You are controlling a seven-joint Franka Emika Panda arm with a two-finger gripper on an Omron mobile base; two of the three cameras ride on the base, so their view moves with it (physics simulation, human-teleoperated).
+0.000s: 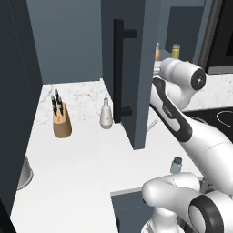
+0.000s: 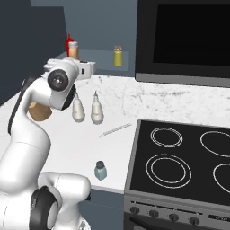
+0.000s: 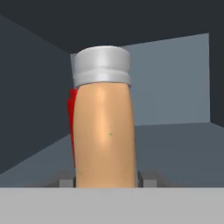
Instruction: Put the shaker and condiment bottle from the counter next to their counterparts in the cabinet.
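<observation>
Plastic, probably: the small orange condiment bottle with a white cap (image 3: 103, 127) looks light, stiff and smooth, so it could slip. The claw (image 3: 105, 180) pinches it low on the body, upright, inside the dark blue-grey wall cabinet (image 2: 101, 67), just beside a red bottle (image 3: 71, 105). Rightward, the pale blue-green glass shaker with a dark cap (image 2: 100, 170) waits near the marble bench (image 2: 67, 148) edge; fragile, best gripped round its middle.

Orange condiment bottle (image 3: 104, 131) with white cap, white grey-veined counter (image 1: 68, 159), pale blue-green shaker (image 2: 100, 171) dark-capped, yellow jar (image 2: 117, 56), dark blue-grey cabinet (image 1: 136, 68)
</observation>
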